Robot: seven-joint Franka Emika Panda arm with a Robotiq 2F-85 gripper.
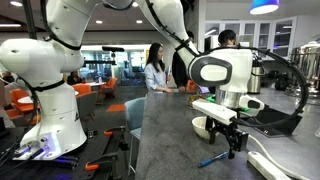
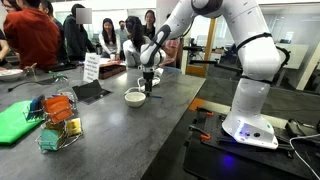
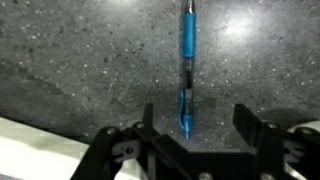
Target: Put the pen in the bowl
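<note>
I have the hand (image 3: 197,132) released, its two dark fingers (image 3: 150,122) spread wide and holding nothing. In the wrist view the pen (image 3: 187,70) lies flat on the speckled grey surface (image 3: 90,60), running straight away from the camera. Its near end sits in the gap between the fingers, closer to the one on the picture's left, and I can't see either finger touching it. A pale strip (image 3: 30,152) crosses the lower left corner of that view, but I can't tell what it is. In an exterior view the hand (image 1: 233,148) hangs just over the pen (image 1: 213,160), which lies slantwise near the surface's front edge. The bowl (image 1: 203,127) stands just behind the hand, apart from the pen. In an exterior view the hand (image 2: 148,88) is just beside the white bowl (image 2: 135,97), and the pen is too small for me to make out there.
</note>
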